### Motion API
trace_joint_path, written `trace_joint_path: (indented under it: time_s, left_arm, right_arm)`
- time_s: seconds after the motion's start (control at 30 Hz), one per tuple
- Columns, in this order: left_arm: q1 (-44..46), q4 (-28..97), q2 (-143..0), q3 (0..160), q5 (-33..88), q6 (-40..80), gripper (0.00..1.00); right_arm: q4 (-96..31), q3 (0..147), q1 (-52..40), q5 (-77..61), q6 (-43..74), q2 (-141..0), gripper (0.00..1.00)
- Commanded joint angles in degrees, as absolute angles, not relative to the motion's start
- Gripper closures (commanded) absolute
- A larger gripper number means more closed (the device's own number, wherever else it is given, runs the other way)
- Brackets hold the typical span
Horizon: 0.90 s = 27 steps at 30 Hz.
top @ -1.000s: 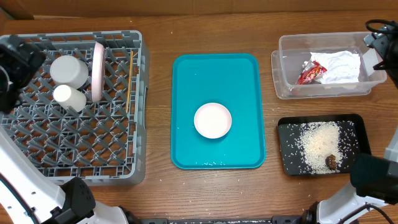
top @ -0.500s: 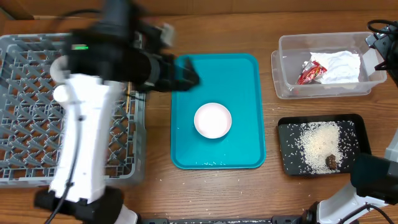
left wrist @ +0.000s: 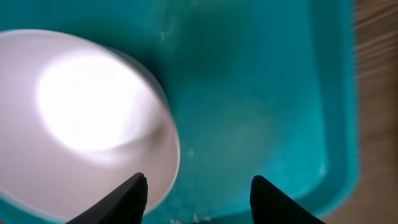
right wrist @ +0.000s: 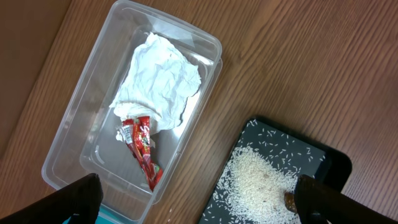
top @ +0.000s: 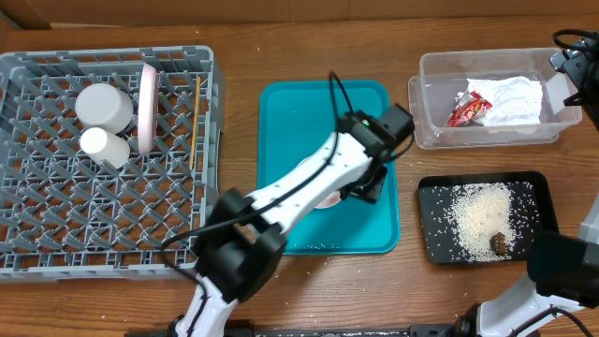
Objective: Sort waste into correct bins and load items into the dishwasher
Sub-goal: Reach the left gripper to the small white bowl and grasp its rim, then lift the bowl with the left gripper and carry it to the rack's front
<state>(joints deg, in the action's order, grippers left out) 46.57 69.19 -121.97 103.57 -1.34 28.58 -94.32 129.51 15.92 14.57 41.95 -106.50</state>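
On the left, grey rack (top: pixel 56 234) loaded with a cup (top: pixel 103 145), a bowl, a plate (top: pixel 148 103) on edge and chopsticks (top: pixel 195 122). At centre, on the teal tray (top: pixel 290 122), one white bowl (left wrist: pixel 81 124) left to load, its right rim between the parted fingers of the left gripper (left wrist: pixel 199 190). Not clamped yet: one finger over the bowl's inside, the other over bare tray. Best lowered to straddle the rim, closed squarely, then lifted straight up before swinging left to the rack. On the right, right gripper (right wrist: pixel 199 193) spread wide, empty, above the clear tub (top: pixel 430 131) and black tray (top: pixel 435 192).
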Motion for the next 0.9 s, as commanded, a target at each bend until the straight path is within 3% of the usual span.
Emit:
trace_joint_path:
  time_s: [0.0, 0.1, 0.17, 0.3, 0.47, 0.73, 0.87]
  left_arm:
    - [47.0, 68.6, -126.7, 103.1, -4.9, 29.9, 0.45]
    - [46.9, 68.4, -128.6, 103.1, -5.0, 29.9, 0.5]
    - [46.9, 68.4, -129.1, 103.1, -5.1, 29.9, 0.6]
    - [46.8, 68.8, -128.8, 103.6, -6.5, 29.9, 0.96]
    - [46.1, 75.9, -128.6, 110.6, -8.4, 30.8, 0.96]
    - [43.4, 96.6, -128.1, 135.9, -12.2, 35.4, 0.96]
    - [39.2, 96.8, -122.6, 139.5, -10.9, 33.0, 0.96]
  right_arm:
    - [-94.2, 130.4, 15.9, 15.4, 41.8, -105.9, 0.0]
    - [-94.2, 130.4, 15.9, 15.4, 41.8, -105.9, 0.0]
    - [-94.2, 130.4, 15.9, 15.4, 41.7, -105.9, 0.0]
    - [-94.2, 130.4, 15.9, 15.4, 41.8, -105.9, 0.0]
    - [-94.2, 130.4, 15.9, 15.4, 41.8, -105.9, 0.0]
    - [-94.2, 130.4, 15.9, 15.4, 41.8, -105.9, 0.0]
    - [-94.2, 130.4, 15.9, 15.4, 41.8, -105.9, 0.0]
